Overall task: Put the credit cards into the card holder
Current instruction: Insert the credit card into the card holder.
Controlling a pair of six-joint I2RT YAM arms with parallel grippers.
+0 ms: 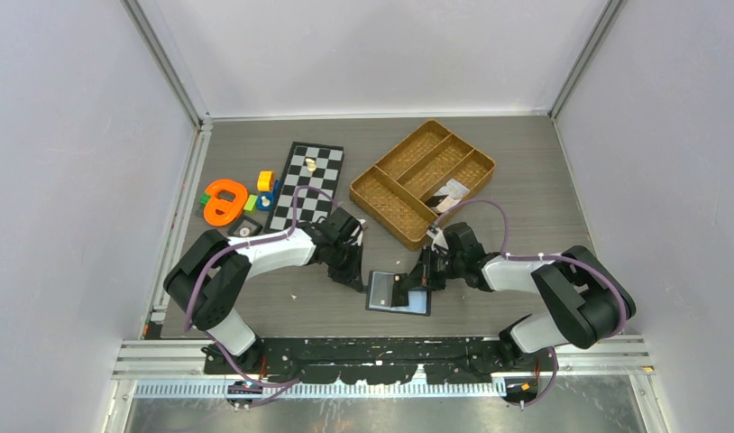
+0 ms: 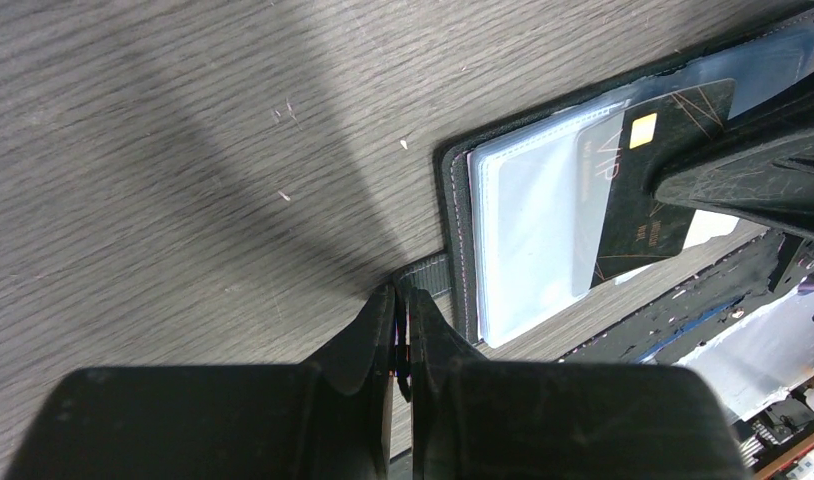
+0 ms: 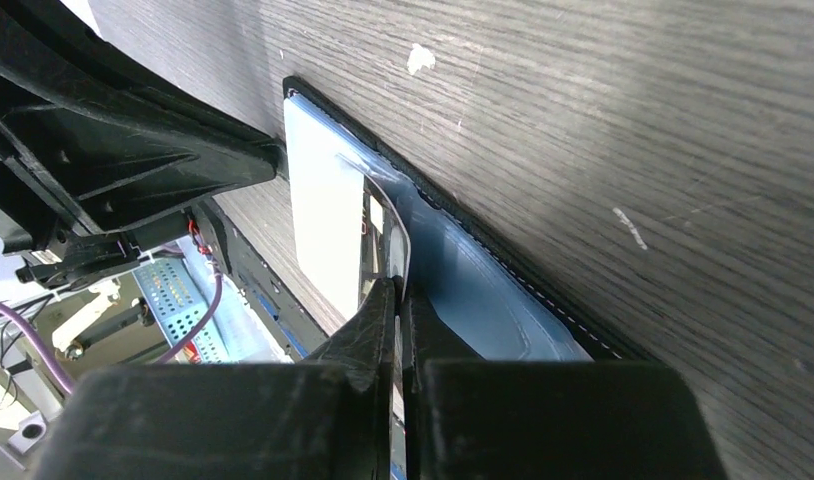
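- L claw [image 2: 403,297] is pinching the card holder [image 1: 387,291] by its strap [image 2: 429,270], holding it steady
- R claw [image 3: 398,292] is gripping the black card [image 2: 651,180], partway in the clear pocket [image 2: 528,240]
- Best way, I think: sliding it flat & slow, w/o bending

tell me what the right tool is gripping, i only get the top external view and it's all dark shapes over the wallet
Observer: The right tool is shut on a black card with a gold chip; the left wrist view shows it.
Operator: is it in a pocket
Observer: Partly, it seems. One end sits under the clear pocket of the open card holder, and the chip end is outside.
Operator: and the left tool
Observer: The left tool is shut, apparently on the grey strap at the holder's edge.
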